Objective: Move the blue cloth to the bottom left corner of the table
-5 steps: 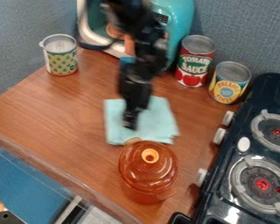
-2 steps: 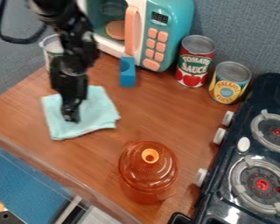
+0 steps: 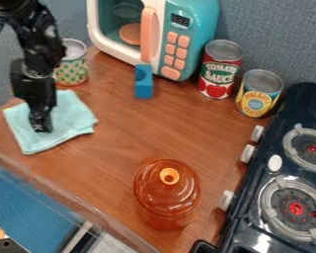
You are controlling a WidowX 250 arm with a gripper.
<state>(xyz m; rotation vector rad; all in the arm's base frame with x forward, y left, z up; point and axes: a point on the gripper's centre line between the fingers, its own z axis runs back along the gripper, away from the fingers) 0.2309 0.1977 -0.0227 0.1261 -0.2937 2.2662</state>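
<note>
From my remote station, I have the end effector [image 3: 40,128] down on the blue cloth [image 3: 75,120], spread at the left of the bench [image 3: 114,163], but cannot tell its opening or whether it grips anything.

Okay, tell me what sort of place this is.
Likely a toy kitchen set: a teal-and-white toy microwave, a black stove with round grey burners, and two labelled metal cans.

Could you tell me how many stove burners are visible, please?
2: the upper burner and the lower burner, both near the right edge; more may lie beyond it.
</note>
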